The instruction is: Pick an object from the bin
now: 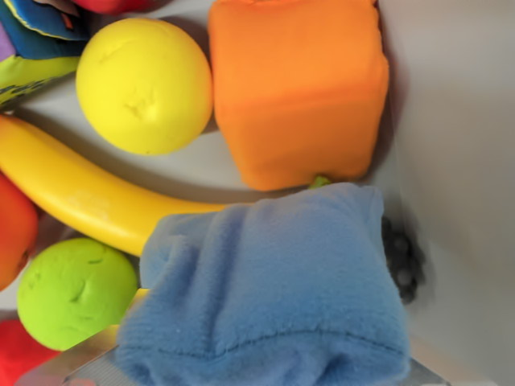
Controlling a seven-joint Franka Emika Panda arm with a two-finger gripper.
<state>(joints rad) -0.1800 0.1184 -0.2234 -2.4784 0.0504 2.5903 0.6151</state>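
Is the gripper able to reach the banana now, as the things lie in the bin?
Probably not directly. The blue fleece cloth fills the space at the gripper and covers the banana's near end. The banana's free part lies towards the wrist view's left, between the yellow ball and green ball.

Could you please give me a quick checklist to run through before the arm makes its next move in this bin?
1. Target in view: ok. The blue fleece pouch fills the lower middle of the wrist view.
2. Tool state: cannot tell. Only metal edges show at the bottom; no fingertips are visible.
3. Pouch free of neighbours: not ok. It overlaps the banana and lies right below the orange block.
4. Wall clearance: not ok. The bin wall lies close on the wrist view's right.
5. Yellow ball and green ball clear of pouch: ok.
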